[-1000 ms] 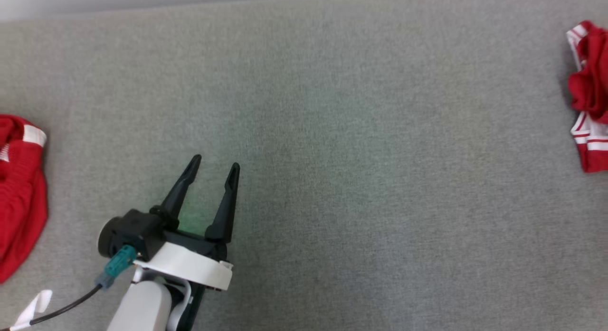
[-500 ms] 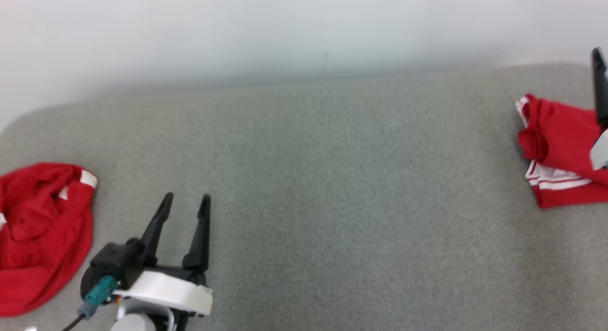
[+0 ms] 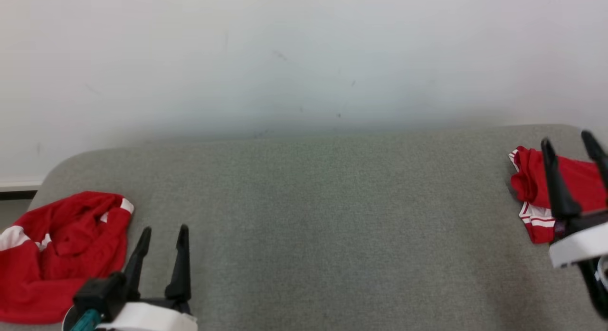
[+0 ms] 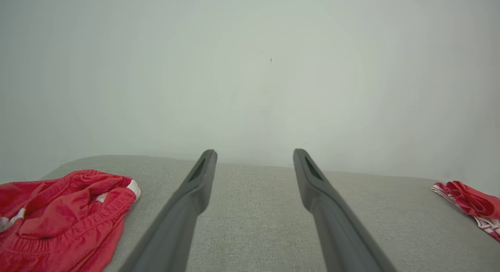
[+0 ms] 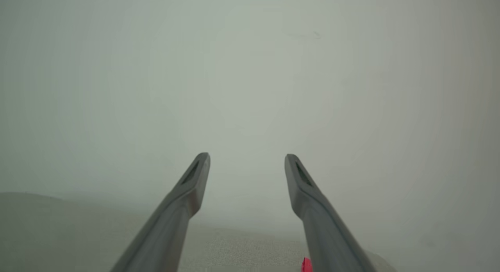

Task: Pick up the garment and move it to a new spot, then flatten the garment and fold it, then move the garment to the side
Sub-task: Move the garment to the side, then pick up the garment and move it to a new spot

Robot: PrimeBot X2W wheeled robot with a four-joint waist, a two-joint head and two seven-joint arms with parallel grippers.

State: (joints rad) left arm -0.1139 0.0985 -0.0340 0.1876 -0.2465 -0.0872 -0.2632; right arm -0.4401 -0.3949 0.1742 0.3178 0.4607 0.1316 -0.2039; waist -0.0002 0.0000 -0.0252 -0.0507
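A crumpled red garment with white trim (image 3: 57, 250) lies at the left end of the grey table (image 3: 308, 226); it also shows as a red heap (image 4: 62, 213) in the left wrist view. A second red garment with white stripes (image 3: 532, 188) lies at the right end, seen small as red cloth (image 4: 468, 201) at the right of the left wrist view. My left gripper (image 3: 164, 232) is open just right of the left garment, holding nothing. My right gripper (image 3: 567, 141) is open in front of the right garment, with nothing between its fingers (image 5: 195, 178).
A pale wall (image 3: 304, 60) rises right behind the table's rounded far edge. A strip of skirting (image 3: 19, 184) shows at the left. A wide stretch of bare grey cloth lies between the two garments.
The head camera has tilted up, so wall and both garments show more fully. The right gripper has come into view at the right. The left gripper sits lower in the picture, still open.
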